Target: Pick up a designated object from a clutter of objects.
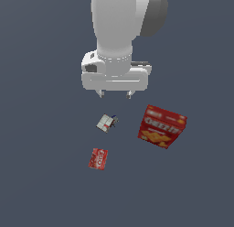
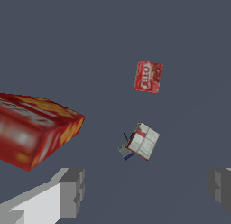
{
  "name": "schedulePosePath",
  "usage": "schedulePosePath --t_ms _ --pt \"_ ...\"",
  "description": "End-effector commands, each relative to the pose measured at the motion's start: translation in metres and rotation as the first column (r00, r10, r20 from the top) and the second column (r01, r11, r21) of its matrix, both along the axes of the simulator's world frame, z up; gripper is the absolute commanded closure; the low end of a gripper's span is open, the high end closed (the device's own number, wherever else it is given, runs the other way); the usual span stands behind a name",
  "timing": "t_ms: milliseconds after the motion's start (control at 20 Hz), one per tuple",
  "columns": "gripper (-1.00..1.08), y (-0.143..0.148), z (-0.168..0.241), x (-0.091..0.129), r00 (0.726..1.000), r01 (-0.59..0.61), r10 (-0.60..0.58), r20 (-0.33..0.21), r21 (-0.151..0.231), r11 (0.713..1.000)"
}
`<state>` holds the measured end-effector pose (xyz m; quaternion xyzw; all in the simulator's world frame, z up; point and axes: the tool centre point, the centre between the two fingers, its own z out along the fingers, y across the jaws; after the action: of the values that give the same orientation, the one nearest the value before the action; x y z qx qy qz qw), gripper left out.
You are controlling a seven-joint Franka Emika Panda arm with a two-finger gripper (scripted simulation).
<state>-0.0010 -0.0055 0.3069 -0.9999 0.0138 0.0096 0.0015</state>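
The gripper (image 1: pixel 115 94) is hanging above the grey floor (image 1: pixel 41 175) with its two fingers spread wide and nothing between them; in the wrist view one grey fingertip (image 2: pixel 72 191) is showing at one edge and the other at the opposite edge, with bare floor in the gap. The white box (image 1: pixel 106 123) is lying on the floor below the gripper, apart from the fingers and touching neither of the other items. It is sitting tilted on the floor rather than square to the view, with its pale panelled face up, a small red mark on that face and a dark blue bit sticking out at one end, the end toward the cracker box (image 1: pixel 162 127). Its long axis is hard to judge, since the face is looking nearly square. The cracker box is lying to the exterior view's right of the white box, well apart. The red packet (image 1: pixel 98 159) is lying flat on the far side of the white box from the gripper, also apart from it.
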Motion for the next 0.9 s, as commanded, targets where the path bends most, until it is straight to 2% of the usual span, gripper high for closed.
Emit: schedulePosePath --t_ms 0,400,850 --pt "-0.92 0.000 0.000 0.000 1.000 0.000 0.000 0.000 0.000 1.000" --pt "-0.92 0.025 0.008 0.002 0.999 -0.036 0.036 0.002 -0.011 0.999" --pt "-0.92 0.022 -0.002 0.003 1.000 -0.014 0.014 0.002 -0.008 1.000"
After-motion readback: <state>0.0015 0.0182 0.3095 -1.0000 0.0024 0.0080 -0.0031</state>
